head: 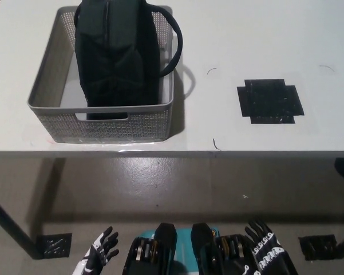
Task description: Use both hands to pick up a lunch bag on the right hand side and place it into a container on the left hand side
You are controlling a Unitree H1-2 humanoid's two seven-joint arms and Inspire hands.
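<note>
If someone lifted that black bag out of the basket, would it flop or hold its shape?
The lunch bag stands upright with puffy, padded sides, so it probably holds its shape yet gives when squeezed. Its strap arcs over the basket rim, so the strap probably swings loosely.
</note>
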